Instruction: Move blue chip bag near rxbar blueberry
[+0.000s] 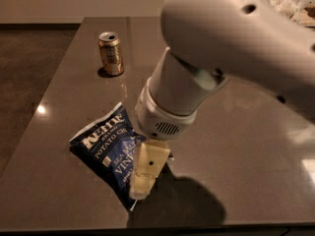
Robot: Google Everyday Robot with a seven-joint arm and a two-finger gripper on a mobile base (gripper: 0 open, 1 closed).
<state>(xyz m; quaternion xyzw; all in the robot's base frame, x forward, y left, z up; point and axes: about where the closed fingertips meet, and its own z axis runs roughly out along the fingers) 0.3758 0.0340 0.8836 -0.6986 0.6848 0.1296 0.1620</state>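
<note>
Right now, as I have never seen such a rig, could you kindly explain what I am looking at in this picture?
This single camera looks down on a dark table; its mounting is unknown. The big white shape is the robot's one arm. Its cream claw hangs over the right edge of the blue chip bag; it is not gripping the bag. A gold can stands upright farther back. The rxbar blueberry is not visible here.
</note>
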